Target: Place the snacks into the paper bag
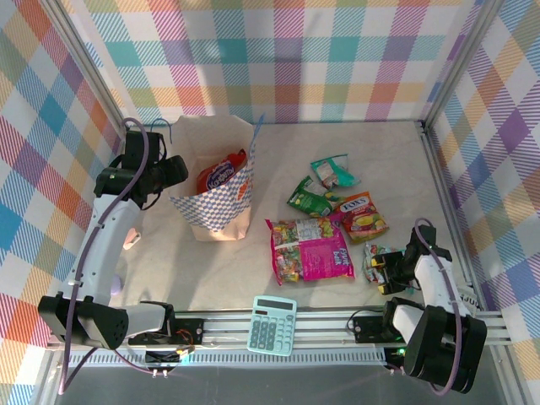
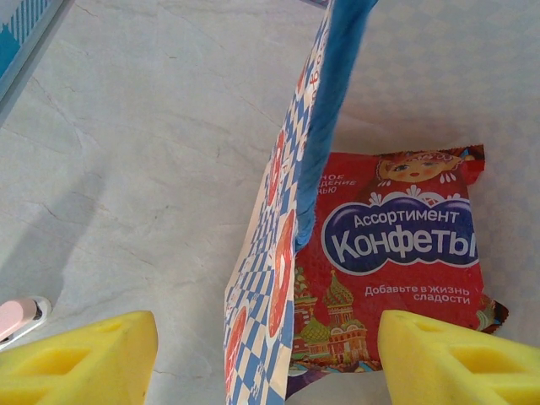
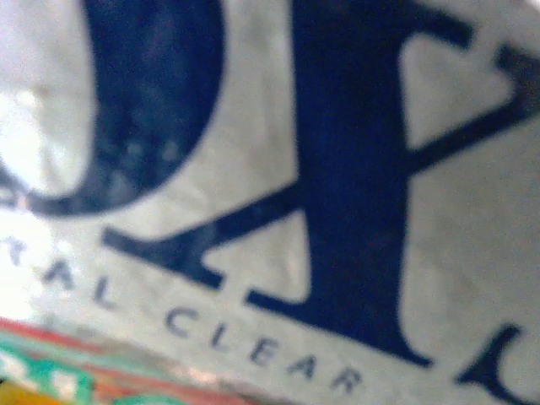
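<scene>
Paper bag (image 1: 215,207): upright at the left of the counter (image 1: 211,270), red packet (image 1: 221,175) inside, left gripper (image 2: 268,363) straddling its wall with jaws apart, nothing pinched. Small packet (image 1: 372,256): near the right edge, right gripper (image 1: 386,272) pressed onto it, jaws part open and closing; magenta packet (image 1: 308,251), green packet (image 1: 308,200), teal packet (image 1: 332,171) and orange packet (image 1: 364,215) lie loose between. Recommended handling: grip the glossy film across its body, not a corner, lift clear of the orange neighbour, and release above the bag's mouth.

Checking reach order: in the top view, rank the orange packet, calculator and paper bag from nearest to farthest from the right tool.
1. Orange packet, just beyond the right tool.
2. Calculator, near edge, leftward.
3. Paper bag, far left.
</scene>
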